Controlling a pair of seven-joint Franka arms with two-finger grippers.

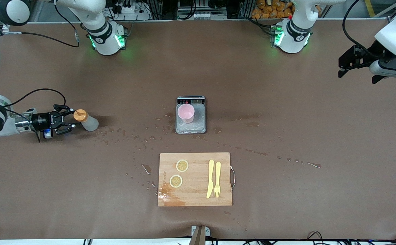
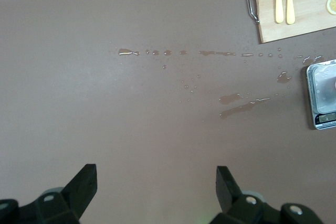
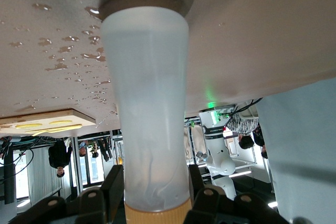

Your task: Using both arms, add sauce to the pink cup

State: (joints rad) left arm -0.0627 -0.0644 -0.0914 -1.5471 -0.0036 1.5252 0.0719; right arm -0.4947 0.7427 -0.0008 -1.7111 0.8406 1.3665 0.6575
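The sauce bottle (image 1: pixel 88 121), whitish with an orange cap, stands on the table toward the right arm's end. My right gripper (image 1: pixel 72 119) reaches it level from the side and is shut on it just under the cap. In the right wrist view the bottle (image 3: pixel 147 103) fills the middle, its base on the table, with my right gripper (image 3: pixel 154 178) flanking it closely. The pink cup (image 1: pixel 186 113) stands on the grey scale tray (image 1: pixel 198 124) mid-table. My left gripper (image 1: pixel 357 77) waits open and empty, high over the left arm's end; the left wrist view shows it (image 2: pixel 157 182) over bare table.
A wooden cutting board (image 1: pixel 195 197) lies nearer the front camera than the scale, with two lemon slices (image 1: pixel 182 165), a yellow knife (image 1: pixel 210 178) and a fork (image 1: pixel 217 178). Water drops (image 1: pixel 147 168) are scattered around the board and scale. The scale (image 2: pixel 321 95) shows in the left wrist view.
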